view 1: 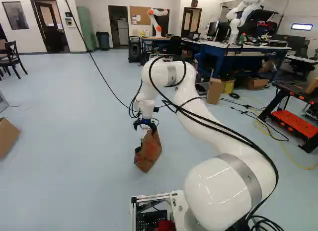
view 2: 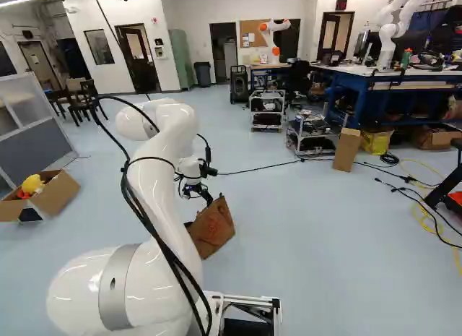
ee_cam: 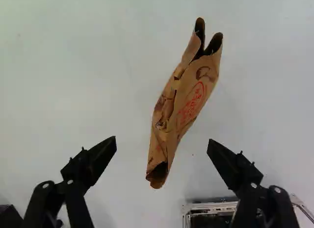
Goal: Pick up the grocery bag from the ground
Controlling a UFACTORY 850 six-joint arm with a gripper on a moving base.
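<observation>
Slanting lengthwise, the grocery bag (ee_cam: 189, 98) points ahead of the gripper (view 1: 145, 128).

The brown cardboard box (view 1: 7, 137) is cut by the left base view's edge — inside the brown paper bag (ee_cam: 195, 98), contents are hidden.

Red print (ee_cam: 192, 106) is stamped on one side of a brown paper bag (ee_cam: 167, 139), ahead of the spread fingers (view 1: 153, 126) and between their lines. It has a rounded, emblem-like outline with lettering in and beside it; creases bend the letters, and no word reads clearly. On the far wall, well beyond the fingers, a tan board (view 2: 249, 27) carries small sheets, too tiny to read.
</observation>
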